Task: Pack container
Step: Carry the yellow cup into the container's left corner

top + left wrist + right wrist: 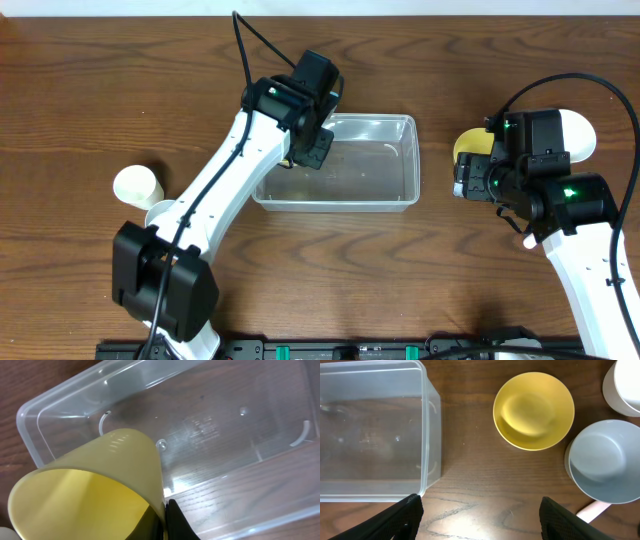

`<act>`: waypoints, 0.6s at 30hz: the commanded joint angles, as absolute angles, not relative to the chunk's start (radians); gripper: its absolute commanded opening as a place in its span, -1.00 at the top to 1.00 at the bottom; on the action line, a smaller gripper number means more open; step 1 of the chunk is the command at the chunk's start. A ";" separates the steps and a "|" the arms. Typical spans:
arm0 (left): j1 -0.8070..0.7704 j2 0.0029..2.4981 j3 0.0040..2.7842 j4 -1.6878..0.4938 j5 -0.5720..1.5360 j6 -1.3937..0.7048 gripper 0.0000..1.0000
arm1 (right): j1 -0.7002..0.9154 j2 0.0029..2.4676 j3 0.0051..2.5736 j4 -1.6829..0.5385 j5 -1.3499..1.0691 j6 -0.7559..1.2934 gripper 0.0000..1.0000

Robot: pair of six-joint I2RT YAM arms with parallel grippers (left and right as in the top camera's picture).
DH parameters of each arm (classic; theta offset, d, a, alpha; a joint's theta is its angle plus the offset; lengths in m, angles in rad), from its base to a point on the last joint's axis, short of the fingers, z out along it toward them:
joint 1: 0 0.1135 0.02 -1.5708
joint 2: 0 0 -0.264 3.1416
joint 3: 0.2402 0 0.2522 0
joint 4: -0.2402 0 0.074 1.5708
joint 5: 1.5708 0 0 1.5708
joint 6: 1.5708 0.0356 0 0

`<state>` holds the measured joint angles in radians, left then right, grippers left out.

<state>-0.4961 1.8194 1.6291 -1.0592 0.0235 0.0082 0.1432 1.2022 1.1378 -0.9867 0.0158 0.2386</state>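
Observation:
The clear rectangular container (372, 172) lies at the table's middle and holds nothing that I can see. My left gripper (306, 148) hangs over its left end, shut on the wall of a yellow cup (90, 490). The cup is tilted, with its mouth toward the camera, above the container's (210, 425) left end. The left gripper's fingers (167, 520) pinch the cup's rim. My right gripper (468, 183) is open and empty to the right of the container. In the right wrist view it (482, 520) is above bare wood between the container (370, 430) and the bowls.
A yellow bowl (534, 410), a pale grey bowl (605, 460) and a white bowl (626, 385) sit right of the container. A pink object (592, 510) pokes out under the grey bowl. A white cup (137, 185) lies at the left beside another white piece (160, 212).

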 commanded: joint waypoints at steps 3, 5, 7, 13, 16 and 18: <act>-0.442 1.852 1.628 -1.060 0.056 0.031 0.89 | 0.138 1.205 1.147 -0.989 0.022 0.258 -0.52; -0.422 1.871 1.628 -1.053 0.084 0.037 0.89 | 0.138 1.205 1.147 -0.988 0.022 0.258 -0.52; -0.409 1.890 1.627 -1.044 0.091 0.046 0.89 | 0.138 1.205 1.147 -0.988 0.022 0.258 -0.52; -0.398 1.951 1.627 -1.007 0.090 0.053 0.88 | 0.138 1.205 1.147 -0.989 0.022 0.258 -0.52; -0.397 1.982 1.627 -0.994 0.090 0.053 0.88 | 0.138 1.205 1.147 -0.989 0.022 0.258 -0.53; -0.398 2.002 1.627 -0.989 0.090 0.053 0.89 | 0.138 1.205 1.147 -0.989 0.022 0.258 -0.52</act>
